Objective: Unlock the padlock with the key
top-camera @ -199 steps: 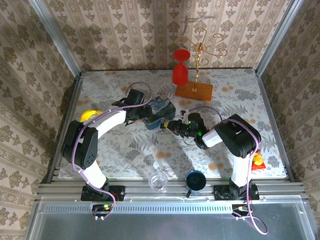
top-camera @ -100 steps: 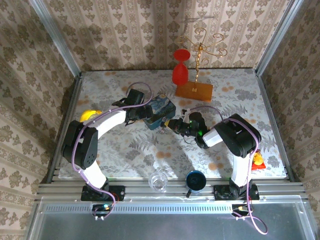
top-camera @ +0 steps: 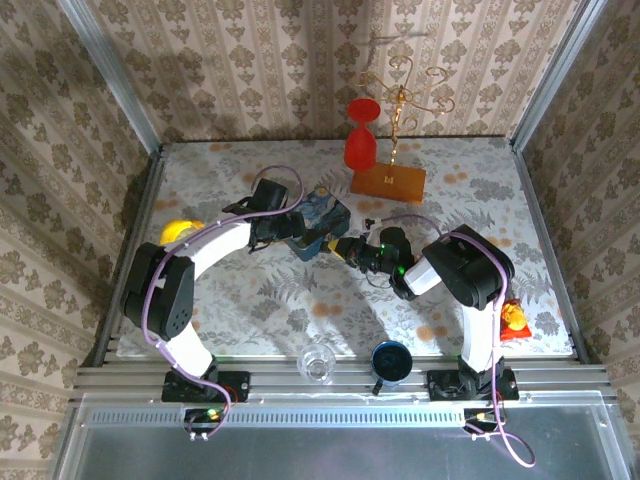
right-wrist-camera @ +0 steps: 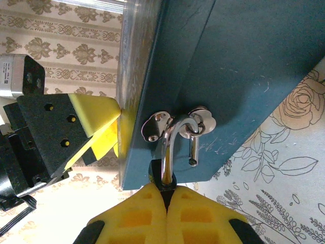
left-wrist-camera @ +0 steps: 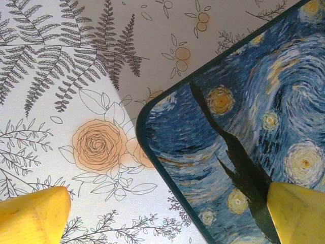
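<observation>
Risks, left to right: my left fingers are spread wide and grip nothing. One tip is over the bench and one over the lid of the tin, so any twist or pull from the right can slide or tip the tin. The padlock hangs by its shackle through the hasp on the tin's side wall. It can swing off-axis, and I'd slip off it. My right fingers are clenched just under its dark body — can't tell if the key sits between them.

Pose: left arm arcs in from the left, wrist over a corner of the tin. Right arm is bent low — wrist pointing left at the hasp.
</observation>
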